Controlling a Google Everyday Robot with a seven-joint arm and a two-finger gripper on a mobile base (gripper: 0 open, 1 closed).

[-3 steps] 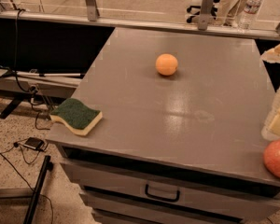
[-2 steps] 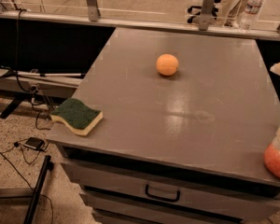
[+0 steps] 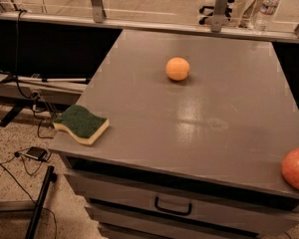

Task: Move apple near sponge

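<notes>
On the grey table (image 3: pixel 224 133) the sponge (image 3: pixel 81 124) was seen at the front left corner, right at the edge, so it could be knocked off if the apple (image 3: pixel 296 169) were set down against it. The apple, round and red-pink with paler patches, was found at the front right corner, cut by the frame, well apart from the sponge, and could be rolled off the near edge by a poor grasp, or the smaller orange fruit (image 3: pixel 178 68) further back could be mistaken for it. The gripper was not seen anywhere in view, so its state could not be told.
</notes>
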